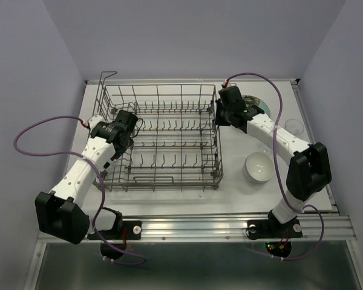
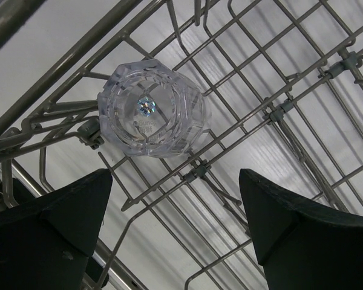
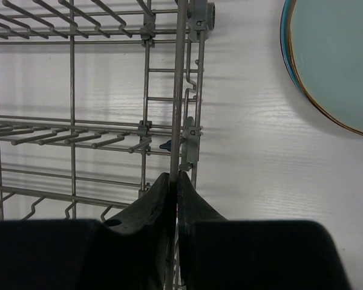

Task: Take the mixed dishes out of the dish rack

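The grey wire dish rack (image 1: 163, 186) stands mid-table. In the left wrist view one small clear textured glass (image 2: 151, 112) lies upside down on the rack's floor wires (image 2: 278, 110). My left gripper (image 1: 129, 124) hangs inside the rack's left end, just short of that glass, with its jaws wide open (image 2: 175, 181) and nothing between them. My right gripper (image 1: 221, 112) is at the rack's far right wall. It is shut (image 3: 177, 176) on the rack's upright rim wire (image 3: 181, 90). A pale green plate (image 3: 339, 54) lies on the table to the right of the rack.
On the table right of the rack sit the plate (image 1: 261, 106), a clear glass (image 1: 293, 127) and a white bowl (image 1: 258, 167). Purple cables loop off both arms. Walls close in the left, back and right sides.
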Action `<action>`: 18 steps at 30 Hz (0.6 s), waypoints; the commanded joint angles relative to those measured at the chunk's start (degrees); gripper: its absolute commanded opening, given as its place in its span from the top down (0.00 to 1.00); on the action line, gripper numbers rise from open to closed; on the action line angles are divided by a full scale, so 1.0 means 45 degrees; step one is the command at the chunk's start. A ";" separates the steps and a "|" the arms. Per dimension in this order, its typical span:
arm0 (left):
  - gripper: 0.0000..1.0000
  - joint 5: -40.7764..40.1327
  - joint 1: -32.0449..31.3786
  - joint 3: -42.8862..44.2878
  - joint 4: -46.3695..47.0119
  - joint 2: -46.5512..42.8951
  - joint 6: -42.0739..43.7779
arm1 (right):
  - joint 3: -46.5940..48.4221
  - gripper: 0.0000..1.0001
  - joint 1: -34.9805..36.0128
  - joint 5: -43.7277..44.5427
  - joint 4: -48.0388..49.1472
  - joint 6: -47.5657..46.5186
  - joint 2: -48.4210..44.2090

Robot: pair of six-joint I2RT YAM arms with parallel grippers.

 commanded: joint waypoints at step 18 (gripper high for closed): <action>0.01 -0.2987 -0.0021 -0.1785 0.0448 0.0927 -0.5162 | -0.0631 0.99 0.0172 -0.1700 0.0738 -0.0702 -0.0338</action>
